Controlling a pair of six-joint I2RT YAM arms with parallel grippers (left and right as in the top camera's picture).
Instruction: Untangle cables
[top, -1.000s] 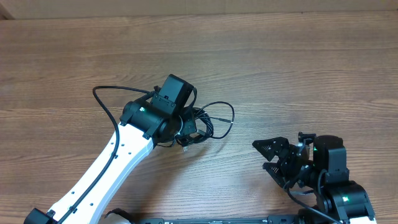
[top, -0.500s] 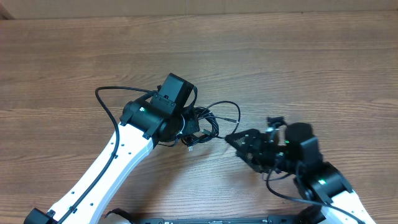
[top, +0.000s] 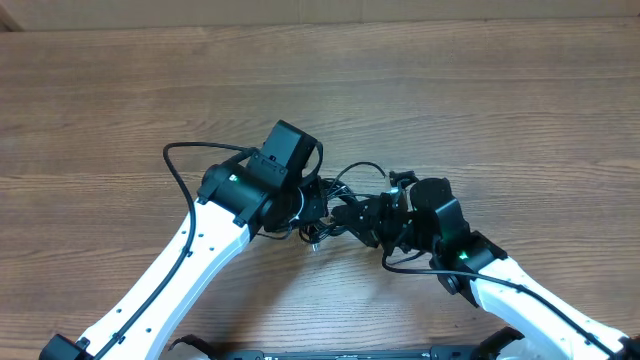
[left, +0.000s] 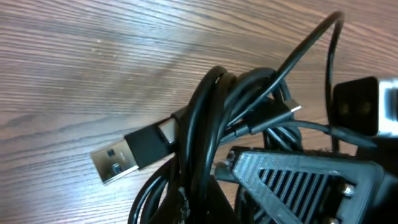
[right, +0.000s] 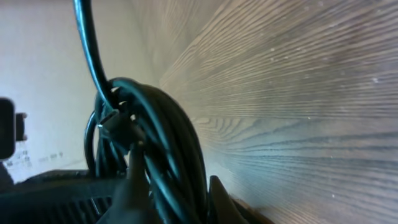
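- Cables (top: 338, 195) are hanging as one tight bundle over mid-table (top: 480, 100), w/ a loose loop arching off its far right side; both claws are meeting on it
- Left claw (top: 308, 207) is pinching together on the bundle's left side; its tips are hiding under the wrist in overhead, so the grip is being judged from the cords packing right up against its own cam
- Right claw (top: 345, 213) is clamping together on the bundle's right side, w/ cords passing betw its fingers in its own cam
- Risk: both claws are gripping the same knot, just beside each other, so pulling apart is prob tightening it rather than freeing a strand
- Risk: right claw seems to be biting several cords at once; drawing it right could be dragging the whole bundle, or yanking it out of the left claw
- Risk: USB-A plug (left: 121, 158) is poking out from under crossing cords; its square shoulder could be snagging in a loop once cords start sliding
- Left wrist cam is showing what overhead isn't: that silver-tipped plug hanging well above the wood, a small plug (left: 283, 112) wedged among the coils, and the right claw's ribbed finger (left: 305, 177) touching the bundle
- Right wrist cam is giving the low side-on look: coils hanging up off the wood
- Overhead alone is showing how the arms are converging and where the free loop is hanging; which cord is crossing which can't be told there
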